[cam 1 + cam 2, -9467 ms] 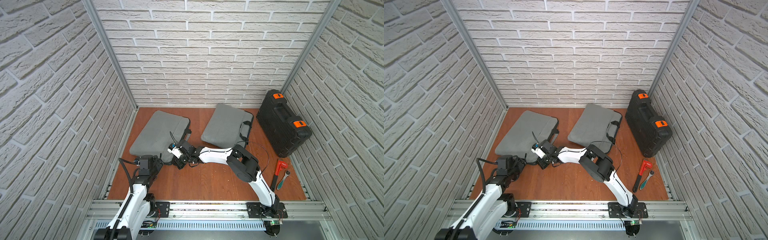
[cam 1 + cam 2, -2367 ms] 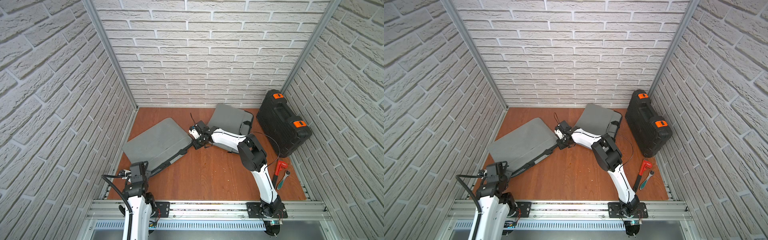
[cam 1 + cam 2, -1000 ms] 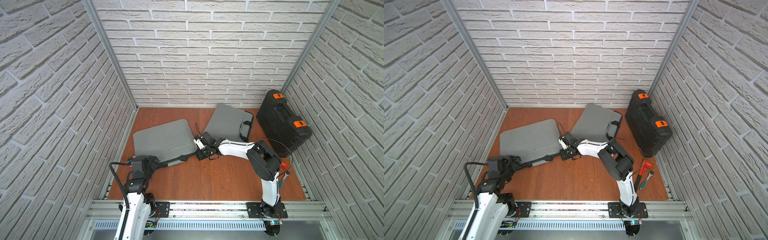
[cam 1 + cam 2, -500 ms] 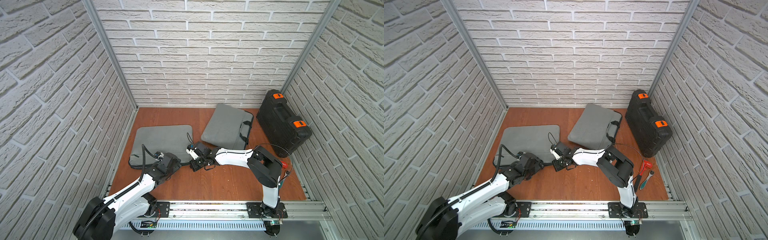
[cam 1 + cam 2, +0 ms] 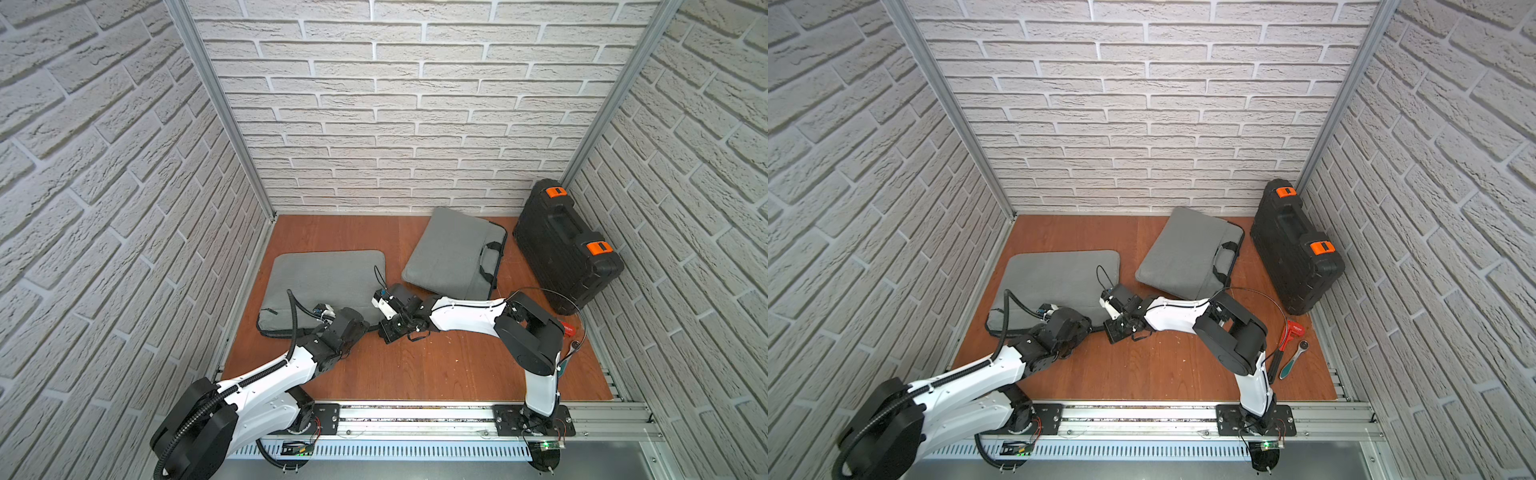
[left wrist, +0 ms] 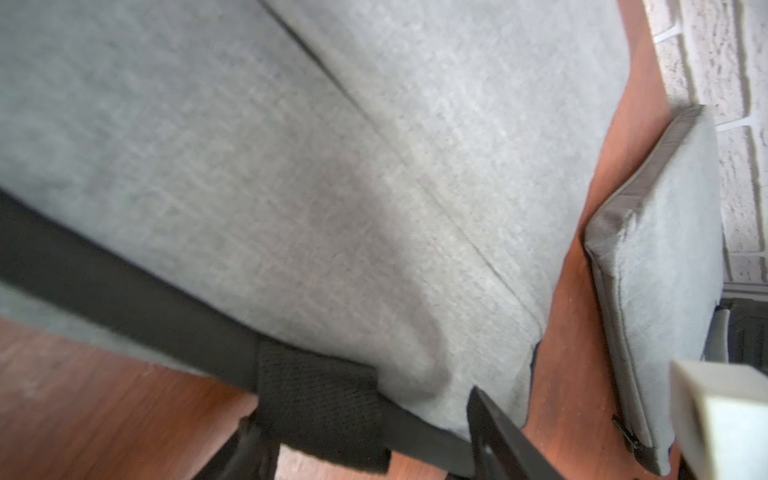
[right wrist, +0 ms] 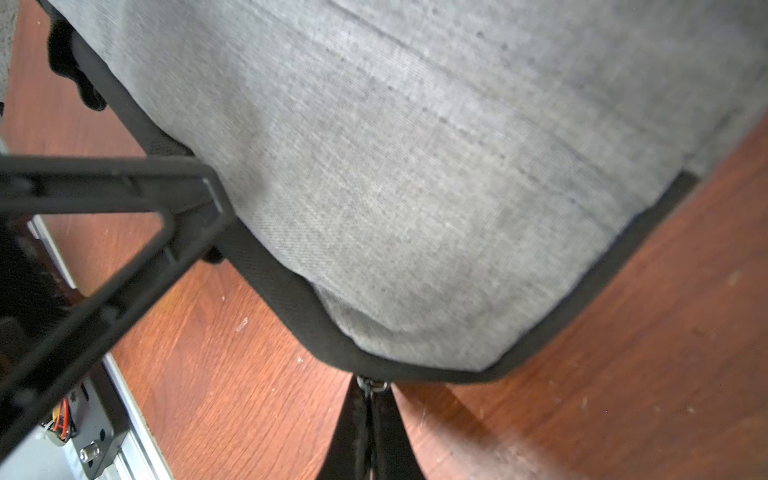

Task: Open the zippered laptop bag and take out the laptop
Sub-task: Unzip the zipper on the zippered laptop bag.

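The grey zippered laptop bag [image 5: 324, 278] [image 5: 1059, 278] lies flat at the left of the wooden floor, with its black-trimmed edge toward the front. My right gripper [image 7: 370, 399] [image 5: 388, 330] is shut on the metal zipper pull [image 7: 374, 384] at the bag's near right corner. Just left of it, my left gripper [image 6: 365, 419] [image 5: 361, 328] stands open. Its fingers [image 6: 494, 432] straddle the bag's black handle strap [image 6: 324, 411] on that front edge. The laptop is hidden.
A second grey bag [image 5: 453, 257] [image 6: 665, 249] lies behind and to the right of the first. A black tool case [image 5: 565, 245] stands at the back right. A red wrench [image 5: 1287, 336] and a ratchet [image 5: 1293, 359] lie near the right wall.
The left arm has swung in from the near left to the bag's front edge, and its jaws have narrowed. The right gripper has moved to the right with the pull, and the bag has turned square.
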Tool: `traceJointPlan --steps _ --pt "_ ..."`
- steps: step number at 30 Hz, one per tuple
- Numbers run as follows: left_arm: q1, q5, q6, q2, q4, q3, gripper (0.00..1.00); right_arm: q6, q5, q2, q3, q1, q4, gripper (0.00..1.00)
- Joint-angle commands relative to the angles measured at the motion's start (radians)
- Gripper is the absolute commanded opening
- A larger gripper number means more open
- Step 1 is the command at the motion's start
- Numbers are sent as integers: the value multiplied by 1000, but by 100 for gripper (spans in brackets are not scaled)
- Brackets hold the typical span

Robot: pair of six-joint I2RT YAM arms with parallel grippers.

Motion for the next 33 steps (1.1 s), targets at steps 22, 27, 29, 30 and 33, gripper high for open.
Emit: traceJointPlan --steps 22,27,29,30,33 --pt "-4 -29 -71 -45 21 -64 15 -9 17 -67 3 19 -32 6" --pt "-3 -27 -66 -134 -60 -62 54 -9 3 -66 3 14 -31 6" --pt "-4 -15 -63 -161 -92 -57 61 -1 -19 -61 2 15 -13 6" --pt "-5 -7 -63 -172 -107 -53 62 3 -26 -59 5 14 -10 6" --pt "-9 22 -68 -191 -141 -41 67 8 -44 -56 10 14 0 6"
